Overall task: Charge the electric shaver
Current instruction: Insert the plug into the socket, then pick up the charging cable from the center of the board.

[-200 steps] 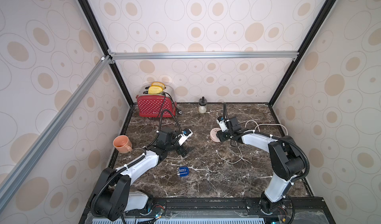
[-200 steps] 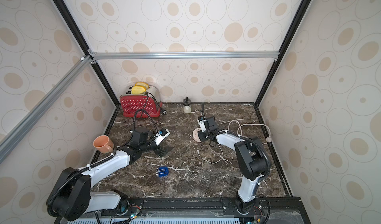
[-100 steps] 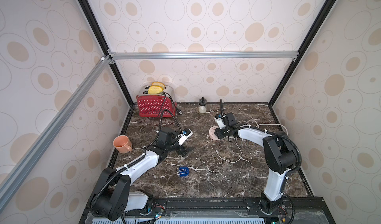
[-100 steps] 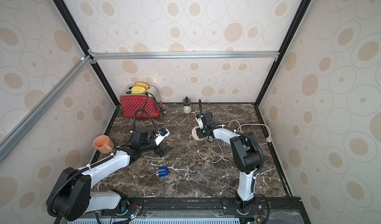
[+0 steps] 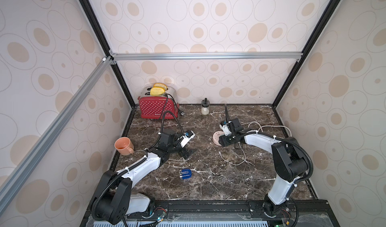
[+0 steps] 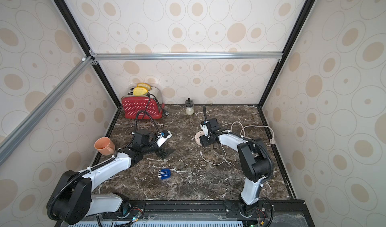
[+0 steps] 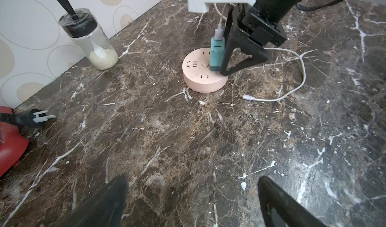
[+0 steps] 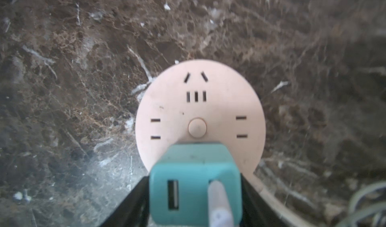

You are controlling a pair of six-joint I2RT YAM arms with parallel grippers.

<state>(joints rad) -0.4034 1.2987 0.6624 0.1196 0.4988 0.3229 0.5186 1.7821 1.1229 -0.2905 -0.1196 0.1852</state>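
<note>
Right wrist view: teal adapter (image 8: 188, 159) seated on the pink power strip (image 8: 177, 111), white cable (image 8: 217, 196) plugged in. The right gripper (image 8: 195, 186) jaws flank the adapter, and I cannot tell whether they press it. My left gripper (image 7: 192, 203) is spread wide, empty. In a top view the electric shaver (image 5: 185, 174) lies on the marble table (image 5: 208, 186), well apart from both

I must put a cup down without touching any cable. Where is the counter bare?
Bare marble lies in the middle, between the left fingers and the power strip, and along the front, from the electric shaver to the right arm's base. Crowded: around the power strip, where the adapter and white cable lie.
</note>
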